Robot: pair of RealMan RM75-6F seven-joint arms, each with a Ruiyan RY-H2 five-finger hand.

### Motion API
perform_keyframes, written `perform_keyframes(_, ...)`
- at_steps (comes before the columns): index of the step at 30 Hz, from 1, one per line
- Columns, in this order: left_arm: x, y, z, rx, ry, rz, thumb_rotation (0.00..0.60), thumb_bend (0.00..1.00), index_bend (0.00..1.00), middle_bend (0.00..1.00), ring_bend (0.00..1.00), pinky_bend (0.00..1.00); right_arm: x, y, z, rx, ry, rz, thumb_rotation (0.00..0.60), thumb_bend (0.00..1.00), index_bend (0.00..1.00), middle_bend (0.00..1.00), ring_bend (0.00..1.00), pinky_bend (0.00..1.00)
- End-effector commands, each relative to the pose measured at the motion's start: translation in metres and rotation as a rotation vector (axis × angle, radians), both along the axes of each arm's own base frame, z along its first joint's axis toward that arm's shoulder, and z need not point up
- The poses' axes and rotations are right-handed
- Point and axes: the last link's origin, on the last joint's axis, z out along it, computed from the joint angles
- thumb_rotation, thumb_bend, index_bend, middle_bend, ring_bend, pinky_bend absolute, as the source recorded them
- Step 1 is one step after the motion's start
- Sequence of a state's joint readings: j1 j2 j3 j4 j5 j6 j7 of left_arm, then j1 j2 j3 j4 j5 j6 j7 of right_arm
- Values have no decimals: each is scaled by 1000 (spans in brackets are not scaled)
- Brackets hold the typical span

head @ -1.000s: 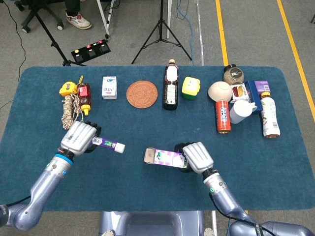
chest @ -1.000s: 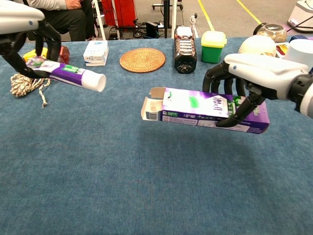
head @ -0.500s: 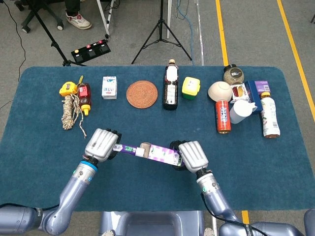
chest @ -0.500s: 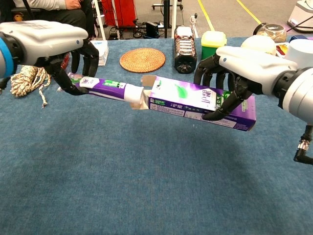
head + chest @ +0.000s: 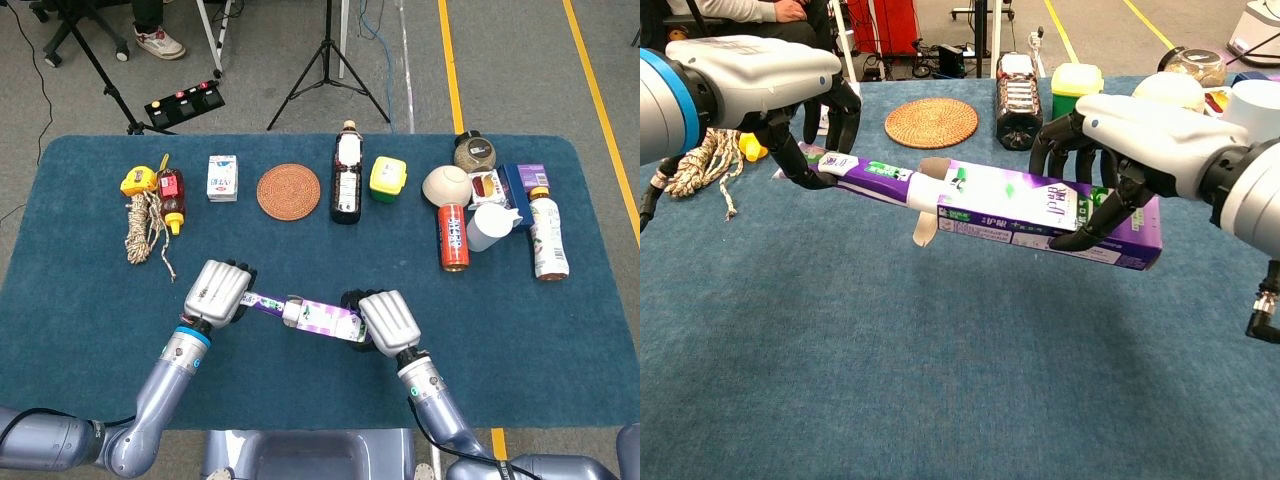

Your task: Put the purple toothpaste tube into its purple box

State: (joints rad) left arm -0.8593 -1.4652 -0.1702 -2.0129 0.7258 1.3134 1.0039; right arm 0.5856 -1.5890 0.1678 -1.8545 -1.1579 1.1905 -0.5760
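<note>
- Above the blue table [image 5: 90, 330], the left hand [image 5: 218, 291] grips the crimped end of the purple toothpaste tube [image 5: 868, 177], fingers [image 5: 792, 150] wrapped round it.
- The tube's white cap end sits in the open mouth of the purple box [image 5: 1050, 210], whose end flaps [image 5: 924, 228] hang open around it; most of the tube shows outside the box.
- The right hand [image 5: 385, 320] holds the box from above, fingers [image 5: 1095, 205] clamped down its far end.
- Tube and box form one line between the two hands, held clear of the cloth, tilted slightly downward toward the right hand in the chest view.
- Along the table's far edge stand a coil of rope [image 5: 140, 228], a small red bottle [image 5: 172, 196], a white carton [image 5: 222, 178], a woven round coaster [image 5: 289, 191], a dark bottle [image 5: 346, 175] lying flat and a yellow-green lidded tub [image 5: 388, 177].
- Farther right sit a pale bowl [image 5: 446, 185] turned upside down, a red can [image 5: 453, 237], a white cup [image 5: 488, 225], a brown-lidded jar [image 5: 474, 152] and a white drink bottle [image 5: 547, 235].
- A tripod [image 5: 327, 60] stands on the floor behind the table.
</note>
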Motion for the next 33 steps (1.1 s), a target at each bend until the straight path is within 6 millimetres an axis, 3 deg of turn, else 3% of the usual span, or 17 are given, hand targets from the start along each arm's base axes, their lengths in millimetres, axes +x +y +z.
perform_keyframes(1,0,0,0,2,0,-1,600,301,540,470,433,611,1,2,0,3,-3,5,600,338,465,543,533,633)
perform_keyframes(10,2,2,3,14,-18,-2,600,301,540,470,433,611,0,4,2,1,-3,10,600,336,465,543,532,633)
perform_keyframes(33,19,-11,-15,-1,-26,-2,600,300,540,471,433,613,6,5,-7,-18,11,13,600,337,465,548,533,634)
